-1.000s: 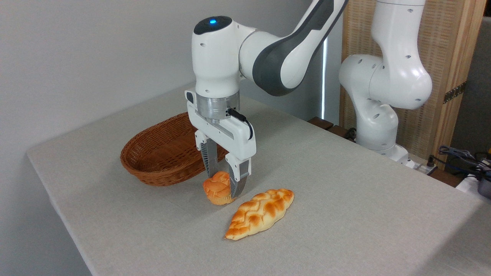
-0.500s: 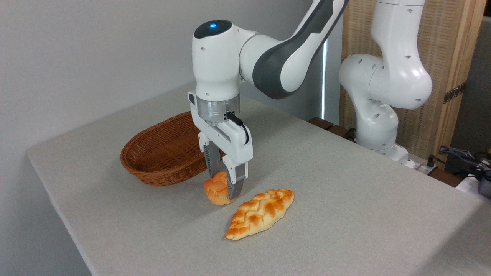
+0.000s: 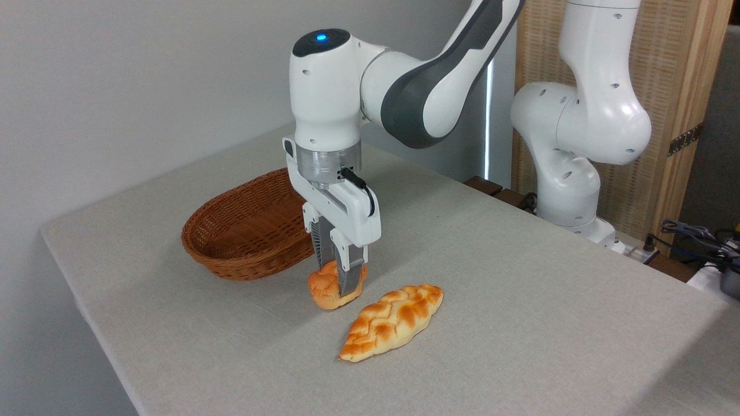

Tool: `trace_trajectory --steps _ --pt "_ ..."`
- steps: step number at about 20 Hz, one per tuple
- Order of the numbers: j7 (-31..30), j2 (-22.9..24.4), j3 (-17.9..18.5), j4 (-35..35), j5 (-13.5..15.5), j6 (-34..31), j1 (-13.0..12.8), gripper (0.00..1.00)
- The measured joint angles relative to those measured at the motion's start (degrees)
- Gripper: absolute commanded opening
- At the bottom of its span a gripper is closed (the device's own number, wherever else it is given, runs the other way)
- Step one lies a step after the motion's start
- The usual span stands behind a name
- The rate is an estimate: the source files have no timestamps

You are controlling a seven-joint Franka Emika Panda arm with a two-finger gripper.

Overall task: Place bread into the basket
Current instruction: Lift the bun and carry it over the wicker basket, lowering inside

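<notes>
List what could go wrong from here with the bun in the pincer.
1. The pincer pinches the bun hard enough to dent it; the soft bun may squirm out on lifting.
2. The basket rim stands right behind the bun, so a low carry might knock bun or fingers against it.
3. The braided loaf lies close on the right; a swing that way could push it.
</notes>
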State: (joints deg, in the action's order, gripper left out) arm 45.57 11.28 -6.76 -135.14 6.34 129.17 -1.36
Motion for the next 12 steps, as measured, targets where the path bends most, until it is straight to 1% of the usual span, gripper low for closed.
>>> trace_trajectory --steps 2,4,5,6,7,10,12 --pt "0.1 0.2 0.2 2.6 1.4 -4.0 0.2 0.60" --pt "0.2 0.4 0.5 7.2 4.7 -9.0 0.3 0.61" --pt "0.2 0.6 0.5 9.7 6.2 -11.6 0.4 0.68" --pt "0.2 0.7 0.5 12.0 7.4 -14.0 0.5 0.71" --pt "-0.2 0.8 0.5 14.1 8.3 -15.9 0.8 0.71" --pt "-3.8 0.6 0.1 18.2 9.7 -17.8 1.1 0.72" --pt "-5.5 -0.3 -2.1 19.1 10.6 -17.8 1.1 0.74"
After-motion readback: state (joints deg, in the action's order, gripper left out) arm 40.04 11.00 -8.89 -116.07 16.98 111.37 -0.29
